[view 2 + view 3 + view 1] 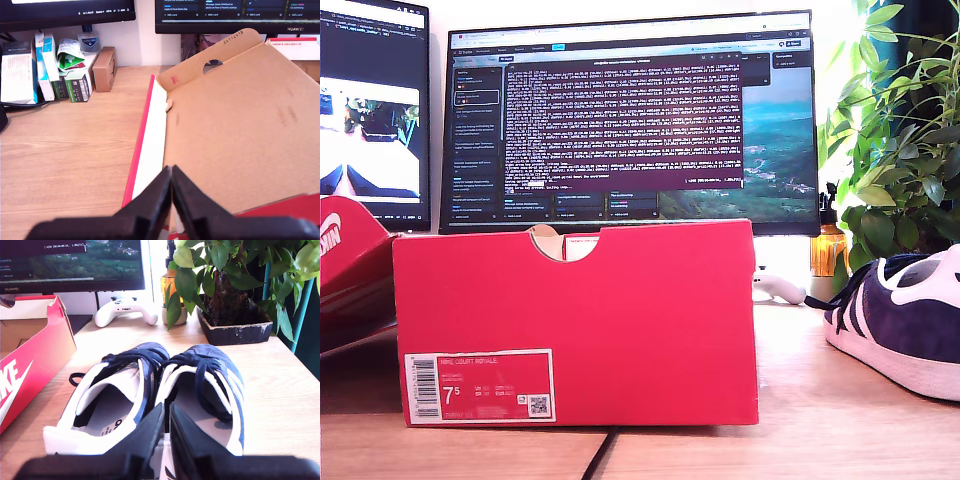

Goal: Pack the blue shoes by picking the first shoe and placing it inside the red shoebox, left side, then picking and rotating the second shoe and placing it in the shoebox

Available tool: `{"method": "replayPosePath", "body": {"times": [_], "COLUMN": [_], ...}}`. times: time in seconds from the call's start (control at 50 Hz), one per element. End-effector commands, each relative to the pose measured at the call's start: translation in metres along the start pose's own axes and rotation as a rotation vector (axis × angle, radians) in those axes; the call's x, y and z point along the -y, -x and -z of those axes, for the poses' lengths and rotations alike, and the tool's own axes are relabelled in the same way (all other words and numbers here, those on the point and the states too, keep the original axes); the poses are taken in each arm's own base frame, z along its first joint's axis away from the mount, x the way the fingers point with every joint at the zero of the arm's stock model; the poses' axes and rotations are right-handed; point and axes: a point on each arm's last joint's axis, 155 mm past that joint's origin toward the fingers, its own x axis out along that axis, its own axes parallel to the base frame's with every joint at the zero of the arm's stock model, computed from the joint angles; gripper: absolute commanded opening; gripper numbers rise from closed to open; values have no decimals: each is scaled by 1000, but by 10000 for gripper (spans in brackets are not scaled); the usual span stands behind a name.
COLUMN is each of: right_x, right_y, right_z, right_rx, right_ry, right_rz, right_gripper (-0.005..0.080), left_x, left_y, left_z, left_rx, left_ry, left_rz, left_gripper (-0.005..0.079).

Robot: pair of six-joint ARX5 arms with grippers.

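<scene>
Packing has not begun: both shoes sit side by side on the table beside the shoebox, which looks empty. My second gripper hangs clenched above them; my first gripper, also clenched, hovers over the box.

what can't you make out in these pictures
- Shoebox interior: exterior view, hidden by its front wall.
- Shoes: exterior view, cut off by the exterior view's right edge; only one shows.
- Label small print: too small.
- Monitor text: too small.
</scene>
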Motion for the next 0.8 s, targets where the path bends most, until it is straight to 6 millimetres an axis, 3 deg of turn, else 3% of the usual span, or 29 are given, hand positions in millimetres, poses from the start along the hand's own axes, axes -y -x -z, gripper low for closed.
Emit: {"method": "replayPosePath", "body": {"times": [0.0,0.38,0.54,0.78], "right_x": [-1,-2,-3,-3], "right_y": [0,0,9,43], "right_z": [-2,-8,-55,-134], "right_rx": [12,35,189,338], "right_ry": [0,-24,-115,-219], "right_rz": [-5,-7,-22,-50], "right_gripper": [-13,-13,-13,-13], "left_x": [-19,-19,-19,-19], "left_y": [-3,-3,-3,-3], "left_z": [13,13,13,13], "left_rx": [-16,-16,-16,-16], "left_ry": [20,20,20,20], "left_rz": [-72,-72,-72,-72], "left_gripper": [-11,-11,-11,-11]}}
